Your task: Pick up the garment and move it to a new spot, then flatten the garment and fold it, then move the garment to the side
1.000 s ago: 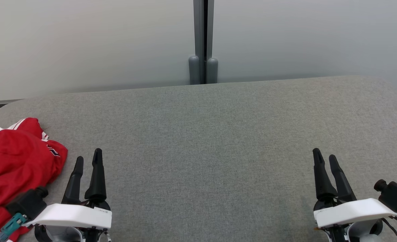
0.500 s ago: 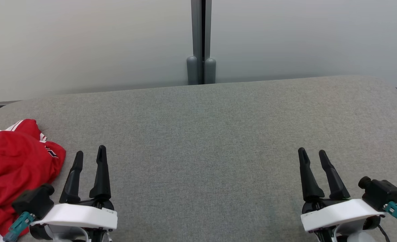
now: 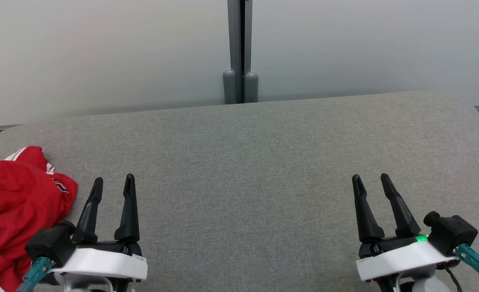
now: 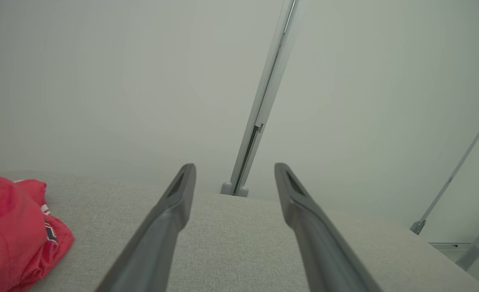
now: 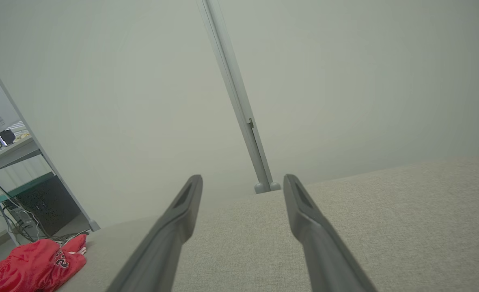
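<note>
Left pincer [image 3: 114,178]: jaws spread, empty, above the grey surface [image 3: 243,162], just beside the garment [image 3: 16,207].
Right pincer [image 3: 370,176]: jaws spread, empty, at the surface's right, well apart from the garment.
Garment: red, crumpled heap at the surface's left edge, untouched.
Step in hand: step 1, the pickup, not yet begun.
Next move: likely the left pincer swings left, lowers and closes on a raised fold.

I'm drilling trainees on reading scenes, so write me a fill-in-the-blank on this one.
The garment's main colour is ____.
It lies crumpled at the table's ____ end.
The left gripper and right gripper both stand ____, holding nothing.
Missing: red; left; open.
</note>
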Robot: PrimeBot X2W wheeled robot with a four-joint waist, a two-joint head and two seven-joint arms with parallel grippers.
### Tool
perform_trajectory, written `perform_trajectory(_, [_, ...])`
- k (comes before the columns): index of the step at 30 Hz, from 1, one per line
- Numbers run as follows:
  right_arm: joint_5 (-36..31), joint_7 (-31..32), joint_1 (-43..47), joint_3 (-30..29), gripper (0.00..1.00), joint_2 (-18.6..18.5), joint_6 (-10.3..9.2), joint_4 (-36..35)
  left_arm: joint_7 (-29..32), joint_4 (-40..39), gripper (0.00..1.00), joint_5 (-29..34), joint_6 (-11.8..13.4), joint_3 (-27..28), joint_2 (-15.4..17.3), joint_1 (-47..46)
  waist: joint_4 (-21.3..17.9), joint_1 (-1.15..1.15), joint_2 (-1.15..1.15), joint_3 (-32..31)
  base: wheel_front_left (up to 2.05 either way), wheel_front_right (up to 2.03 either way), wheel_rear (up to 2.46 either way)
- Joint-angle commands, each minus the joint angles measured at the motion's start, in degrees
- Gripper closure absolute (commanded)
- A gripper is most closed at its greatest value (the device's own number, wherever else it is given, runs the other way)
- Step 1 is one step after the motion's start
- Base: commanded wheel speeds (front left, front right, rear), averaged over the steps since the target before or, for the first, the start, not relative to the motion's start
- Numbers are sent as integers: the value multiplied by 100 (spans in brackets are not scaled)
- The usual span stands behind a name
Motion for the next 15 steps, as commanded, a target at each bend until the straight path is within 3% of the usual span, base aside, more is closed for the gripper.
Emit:
perform_trajectory(1, [-151, -49, -52, 37, 0, -29, 0, -57, -40, -72, 0, 130, -15, 12, 28, -83, 11, 0, 0, 1, 0, 0, 0])
perform_trajectory(9, [-699, -154, -59, -140, 0, -30, 0, -73, -143, -87, 0, 490, 65, 55, 33, -44, 46, 0, 0, 42, 0, 0, 0])
perform_trajectory(15, [-1015, -237, -58, -217, 0, -33, 0, -137, -219, 149, 0, 678, -12, 154, 36, 9, 60, 0, 0, 89, 0, 0, 0])
